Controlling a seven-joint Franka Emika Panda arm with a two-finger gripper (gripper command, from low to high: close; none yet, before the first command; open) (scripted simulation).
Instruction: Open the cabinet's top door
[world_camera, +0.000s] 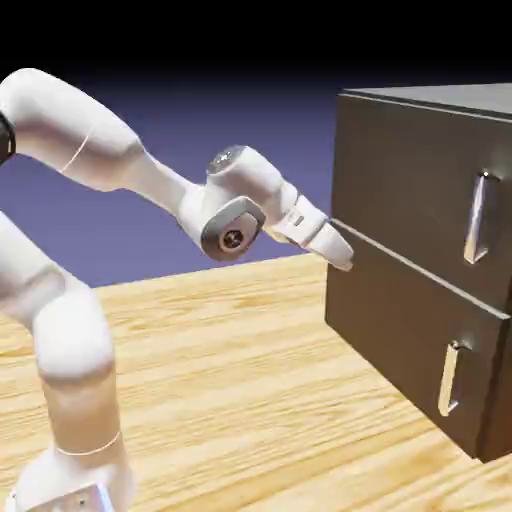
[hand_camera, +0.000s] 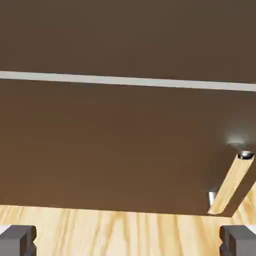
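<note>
The jaws (hand_camera: 128, 240) stand wide apart, empty, ready to straddle a handle. We see them aimed at the large dark grey-brown cabinet (world_camera: 420, 260) on the wooden desk (world_camera: 250, 380); its top door (world_camera: 420, 190), shut, carries a vertical silver bar handle (world_camera: 480, 218) well apart.

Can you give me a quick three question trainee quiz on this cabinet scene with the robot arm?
1. True or false: the hand is gripping the top door's handle.
2. How many silver bar handles show on the cabinet in the exterior view? A) one B) two C) three
3. Fill in: in the hand view, the two grey fingertips stand wide ____ with only the wooden table between them.

Key:
1. False. The hand is open and short of the cabinet, near the seam between the top door and the lower panel.
2. B
3. apart
</note>
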